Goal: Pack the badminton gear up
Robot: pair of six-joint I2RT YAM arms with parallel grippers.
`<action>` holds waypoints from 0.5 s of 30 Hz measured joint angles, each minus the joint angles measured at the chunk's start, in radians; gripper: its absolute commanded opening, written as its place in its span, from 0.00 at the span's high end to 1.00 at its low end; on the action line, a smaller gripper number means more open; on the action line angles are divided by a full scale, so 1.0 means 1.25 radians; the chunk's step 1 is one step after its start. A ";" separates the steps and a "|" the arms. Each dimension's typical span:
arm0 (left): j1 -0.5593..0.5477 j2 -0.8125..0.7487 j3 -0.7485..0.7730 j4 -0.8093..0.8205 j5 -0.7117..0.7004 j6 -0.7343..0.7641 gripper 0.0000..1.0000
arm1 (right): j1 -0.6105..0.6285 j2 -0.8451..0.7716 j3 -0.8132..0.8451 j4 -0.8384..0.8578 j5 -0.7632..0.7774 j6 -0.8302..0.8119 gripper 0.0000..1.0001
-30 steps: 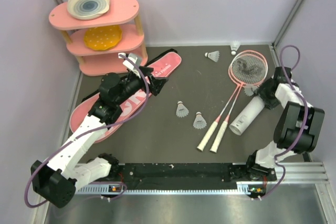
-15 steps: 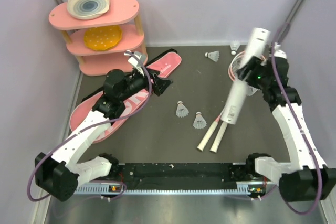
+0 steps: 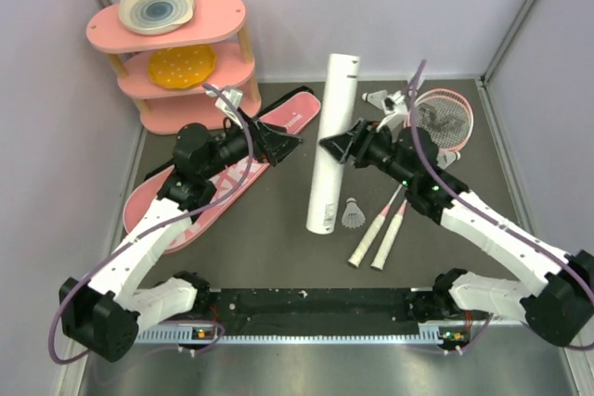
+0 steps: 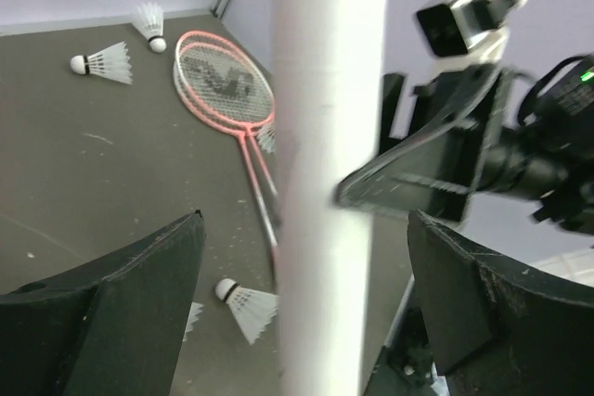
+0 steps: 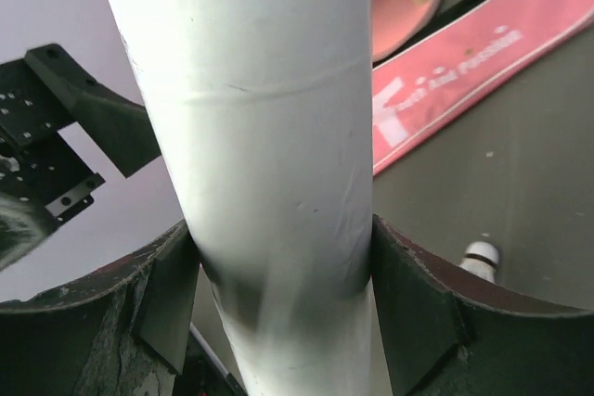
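Overhead: right hand (image 3: 348,148) is clamped on the white tube (image 3: 332,146) around mid-length, mid-bench, tube running near-to-far in view. Left hand (image 3: 283,144) is just beside the tube on its left, fingers spread wide, gripping nothing, small gap to the tube. Pink racket bag (image 3: 153,206) lies flat under the left arm, by the pink shelf (image 3: 218,6). Two rackets (image 3: 436,122) lie stacked at far right on the bench (image 3: 278,257). One shuttlecock (image 3: 353,213) sits near the tube's near end, another (image 3: 375,98) at the back.

Left wrist: tube (image 4: 329,164) fills the centre, lined up between the fingers (image 4: 139,303) of the left hand (image 4: 306,229), no contact visible. Right hand (image 4: 436,164) is on the tube's far side. Rackets (image 4: 223,81) and shuttlecocks lie on the bench beyond.

Right wrist: both fingers (image 5: 176,294) of the right hand (image 5: 283,266) press the tube (image 5: 278,136). Racket bag (image 5: 464,71) is behind it, left hand (image 5: 83,118) at left.
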 measured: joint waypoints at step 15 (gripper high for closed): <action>0.013 0.054 -0.005 0.119 0.025 -0.178 0.01 | 0.168 0.064 -0.057 0.227 0.032 -0.030 0.64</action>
